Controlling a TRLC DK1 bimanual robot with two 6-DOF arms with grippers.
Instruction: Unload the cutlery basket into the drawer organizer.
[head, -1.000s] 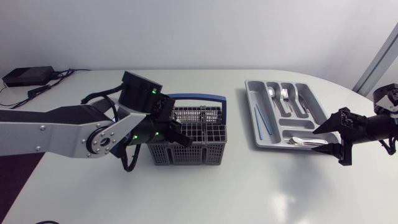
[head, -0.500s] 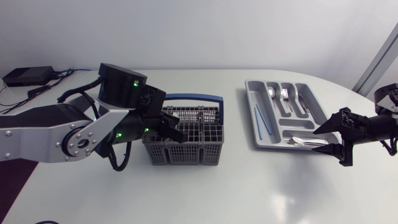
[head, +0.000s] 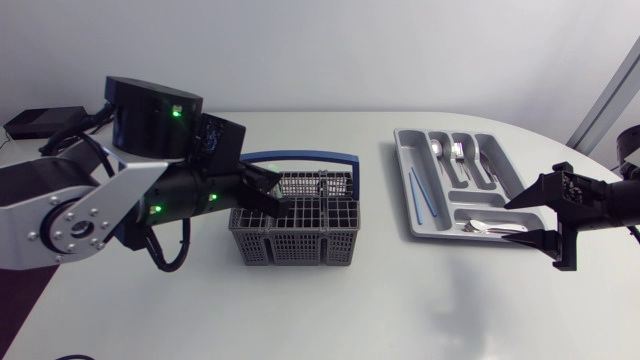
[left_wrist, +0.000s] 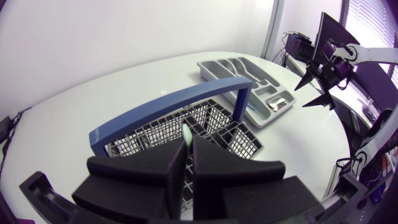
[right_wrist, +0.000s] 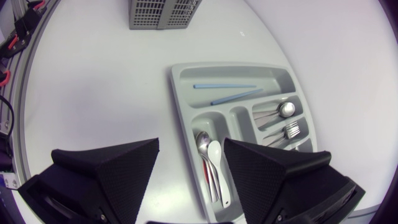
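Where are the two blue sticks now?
In the head view, right of middle, the blue sticks lie in the long compartment of the grey organizer, nearest the cutlery basket.

A glossy white table (head: 330, 310) with a rounded edge.

Dark grey mesh cutlery basket with blue handle (head: 295, 232); light grey plastic drawer organizer (head: 401, 160), well apart.
Basket upright, a pale slim piece (left_wrist: 186, 134), perhaps a utensil handle, just above it; organizer holds two pale blue sticks (right_wrist: 224, 86), spoons (right_wrist: 204, 146), a fork (right_wrist: 291, 129).
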